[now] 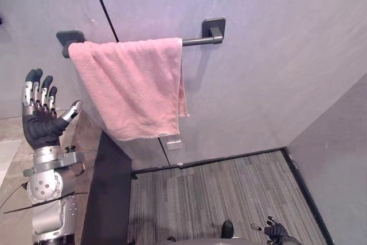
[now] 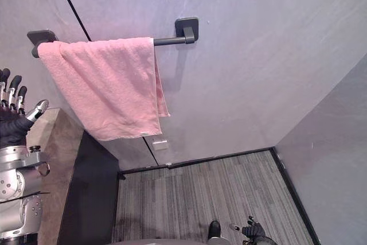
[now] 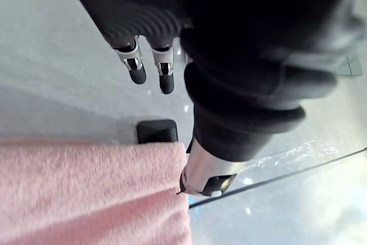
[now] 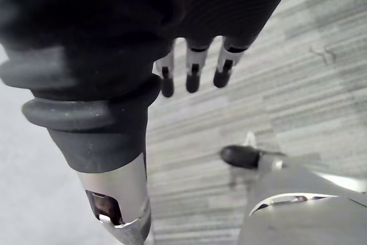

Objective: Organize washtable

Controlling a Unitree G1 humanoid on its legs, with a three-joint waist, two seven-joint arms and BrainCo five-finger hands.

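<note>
**Item:** pink towel (image 1: pixel 129 87) – terry cloth, draped over a dark wall-mounted towel bar (image 1: pixel 198 41) on the grey wall (image 1: pixel 258 73). It hangs above the far end of the counter (image 2: pixel 54 142).

**Position:** folded over the bar, front layer hanging long and slightly skewed. It sits bunched towards the bar's left bracket, leaving the right stretch of bar bare. The lower hem hangs free, clear of the counter.

**Handling, as judged:** soft, limp and light, with no stiffness to push against, so it will fold and slide where pressed. The nap should give good friction against the fingers, but the cloth may slip along the smooth bar if dragged sideways. Not fragile. The main risk is pulling one layer so the whole towel runs off the bar.

**Where to take hold:** the left hanging edge or lower left corner, pinched through the layers. Alternatively, take the fold at the bar itself for shifting it along.

**Left hand** (image 1: pixel 39 124): raised upright just beside the towel's left edge, fingers (image 1: pixel 35 93) straight and apart, thumb angled towards the cloth and holding nothing. Whether the thumb tip touches the edge cannot be told.

**Right hand** (image 1: pixel 278 232): low over the striped floor (image 1: pixel 218 187), well apart from the towel – fingers relaxed, empty.
</note>
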